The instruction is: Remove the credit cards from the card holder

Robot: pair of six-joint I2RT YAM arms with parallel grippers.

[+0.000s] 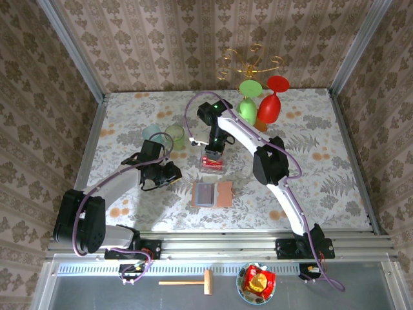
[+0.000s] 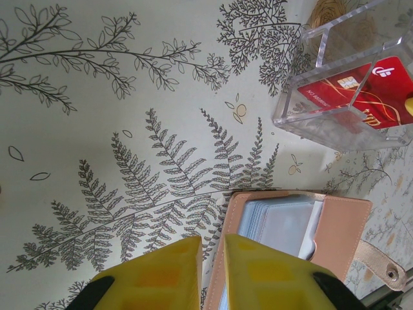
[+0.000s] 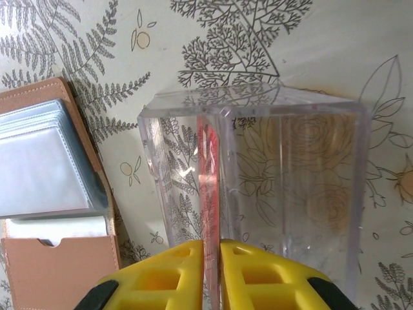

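card holder [image 2: 339, 229] open, tan, clear sleeves; credit cards [image 2: 368, 103] red

- Holder [image 2: 342, 226]: tan, matt, leather-looking skin. Its inner sleeves [image 2: 284, 223] are clear, shiny film.
- Box [image 3: 290, 194]: clear hard plastic, glossy and smooth.
- Card [image 2: 361, 97]: red, glossy plastic.
- Table cover [image 2: 97, 129]: matt and printed; cloth or vinyl, hard to tell.
- Left fingers [image 2: 161, 274]: yellow plastic, smooth, slightly shiny.
- Mallet [image 1: 187, 282]: bare wood.

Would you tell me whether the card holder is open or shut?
Open: the card holder lies spread flat, clear sleeves facing up.
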